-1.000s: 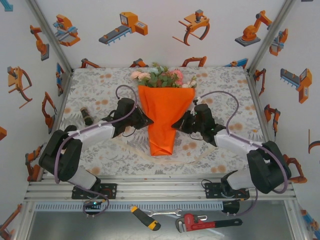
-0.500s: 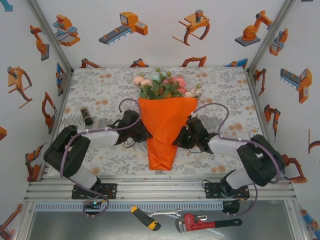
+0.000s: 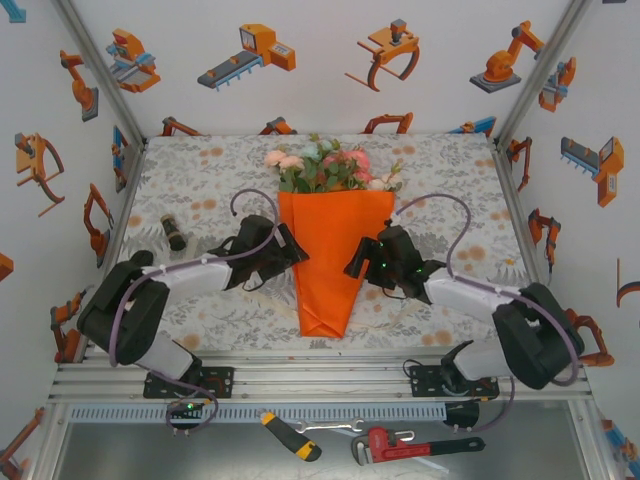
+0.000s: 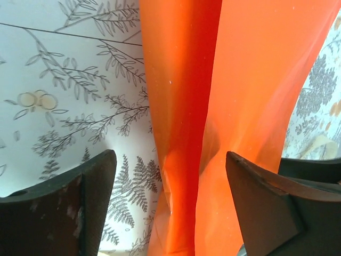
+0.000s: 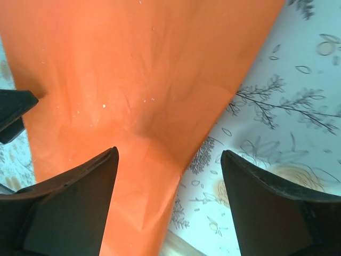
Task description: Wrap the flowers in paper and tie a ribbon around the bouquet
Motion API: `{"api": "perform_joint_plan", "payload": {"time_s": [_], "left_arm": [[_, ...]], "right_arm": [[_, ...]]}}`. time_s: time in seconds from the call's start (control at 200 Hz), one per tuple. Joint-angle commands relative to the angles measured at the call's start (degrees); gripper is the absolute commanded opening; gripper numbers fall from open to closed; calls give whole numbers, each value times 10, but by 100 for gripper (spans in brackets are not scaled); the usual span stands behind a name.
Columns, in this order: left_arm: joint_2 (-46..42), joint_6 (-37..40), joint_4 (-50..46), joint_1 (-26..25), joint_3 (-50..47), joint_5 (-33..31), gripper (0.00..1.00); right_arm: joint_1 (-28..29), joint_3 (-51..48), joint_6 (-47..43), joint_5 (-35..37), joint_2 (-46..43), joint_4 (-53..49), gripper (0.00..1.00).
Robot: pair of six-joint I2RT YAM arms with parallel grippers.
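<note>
The bouquet (image 3: 331, 235) lies on the worktop (image 3: 200, 170), near its middle, with the flowers (image 3: 325, 168) at the far end and the tapered tip pointing toward the arm bases; the paper (image 3: 330, 265) forms a smooth orange cone around the stems, widest just under the blooms, narrowest at the near end, where it looks folded over. Pink, peach and white heads with green leaves spill out above the cone's top edge.

The left end effector (image 3: 294, 252) sits at the cone's left edge, about halfway down; in the left wrist view its jaws stand wide apart, a lengthwise crease of the paper runs between them, and they grip nothing. The right end effector (image 3: 356, 264) sits at the cone's right edge, opposite; in the right wrist view its jaws are likewise spread wide, one finger (image 5: 69, 208) over the paper, the other over the printed cloth, with nothing held.

A small dark cylinder (image 3: 175, 233) lies on the worktop well to the left; a screwdriver (image 3: 292, 437) and a red wrench (image 3: 400, 443) lie on the shelf below the arm bases.
</note>
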Motion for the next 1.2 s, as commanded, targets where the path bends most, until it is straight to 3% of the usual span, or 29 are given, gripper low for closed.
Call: {"api": "perform_joint_plan", "payload": {"time_s": [0.0, 0.14, 0.25, 0.385, 0.511, 0.646, 0.881, 0.961, 1.106, 1.196], "left_arm": [[-66, 38, -64, 5, -6, -49, 81], [-171, 70, -139, 10, -5, -118, 84], [-257, 37, -229, 42, -13, -197, 86], [-319, 26, -299, 128, -25, -215, 90], [-330, 37, -315, 185, -45, -204, 92], [-329, 39, -311, 197, -69, -208, 93], [-310, 28, -309, 200, -94, -216, 95], [-294, 27, -312, 201, -94, -228, 95], [-264, 26, -327, 202, -77, -233, 95], [-242, 17, -337, 202, -61, -229, 95]], "right_arm": [[-19, 17, -17, 38, -69, -78, 72], [-68, 11, -25, 85, -185, -160, 72], [-172, 2, -21, 92, -245, -243, 70], [-293, 3, -30, 98, -223, -330, 70], [-366, -9, -46, 72, -165, -308, 71], [-382, 2, -60, 21, -95, -244, 70], [-382, 27, -54, 41, 10, -202, 62], [-382, 23, -55, 47, 29, -182, 52], [-382, 27, -67, 33, 39, -158, 13], [-382, 35, -76, -1, 8, -145, 0]]}}
